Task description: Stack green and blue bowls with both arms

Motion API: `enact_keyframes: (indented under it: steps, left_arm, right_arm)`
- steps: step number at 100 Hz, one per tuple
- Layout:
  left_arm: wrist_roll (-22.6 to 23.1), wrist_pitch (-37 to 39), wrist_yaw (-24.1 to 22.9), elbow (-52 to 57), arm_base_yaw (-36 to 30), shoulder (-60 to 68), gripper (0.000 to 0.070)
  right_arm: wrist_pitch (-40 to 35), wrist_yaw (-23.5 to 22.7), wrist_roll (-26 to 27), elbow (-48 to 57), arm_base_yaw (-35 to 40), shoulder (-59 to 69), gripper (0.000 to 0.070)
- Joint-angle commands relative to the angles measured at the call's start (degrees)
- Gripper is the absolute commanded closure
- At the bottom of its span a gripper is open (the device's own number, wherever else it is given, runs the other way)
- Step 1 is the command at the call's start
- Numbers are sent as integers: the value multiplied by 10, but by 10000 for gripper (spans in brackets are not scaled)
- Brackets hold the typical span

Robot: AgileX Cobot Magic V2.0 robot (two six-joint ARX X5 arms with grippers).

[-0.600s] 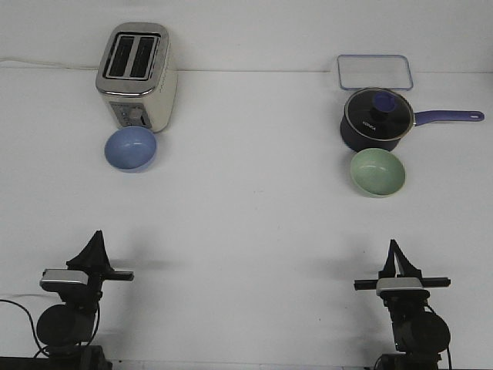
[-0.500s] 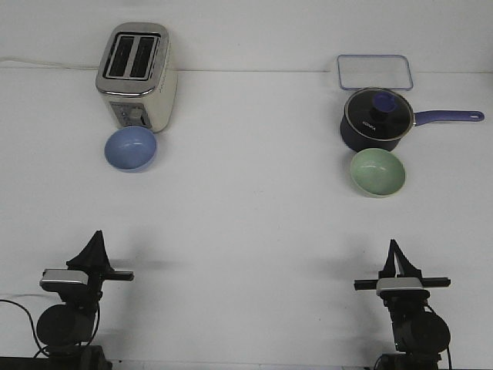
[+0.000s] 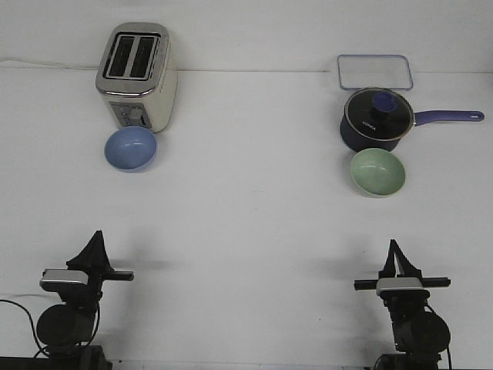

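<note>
- Two small round bowls are seen, both standing upright and well apart, one on each side of the counter (image 3: 246, 216).
- One blue bowl (image 3: 131, 148) is placed on the left, just in front of the toaster (image 3: 137, 75); whether the two touch cannot be told.
- One green bowl (image 3: 377, 171) is placed on the right, just in front of the saucepan (image 3: 373, 119).
- One toaster, cream and silver with two slots on top, is set toward the far left, its cord running off to the left along the back edge.
- One dark blue saucepan with a glass lid is set toward the far right, its handle pointing right.
- One clear rectangular container (image 3: 373, 71) is laid behind the saucepan.
- Two arms are seen at the near edge. The left end effector (image 3: 95, 248) and the right end effector (image 3: 394, 256) are each held above the counter, well apart from both bowls and with nothing grasped; both look pinched to a point, though this cannot be told with certainty.
- The counter is plain white and matte, and a white wall is met at its far edge.
</note>
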Motion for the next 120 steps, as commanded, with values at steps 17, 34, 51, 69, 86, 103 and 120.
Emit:
enact_keyframes:
  steps: [17,34,51,69,86,103,120]
  left_arm:
    - [5,6,1,-11,1,0,685]
    - [5,6,2,-11,1,0,685]
    - [5,6,1,-11,1,0,685]
    - [5,6,1,-11,1,0,685]
    - [5,6,1,-11,1,0,685]
    - [5,6,1,-11,1,0,685]
    - [5,6,1,-11,1,0,685]
  right_arm:
    - [7,-1,-5,-1,1,0,700]
    - [21,0,43,-1,1,0,700]
    - [38,2,211,0,1,0,700]
    - [-3,8,305,62,0,6,700]
    - [-136,70,304,203,0,100,700]
    - [-262,74,287,370,-1,281,614]
    - [-338,75,271,513,-1,460,107]
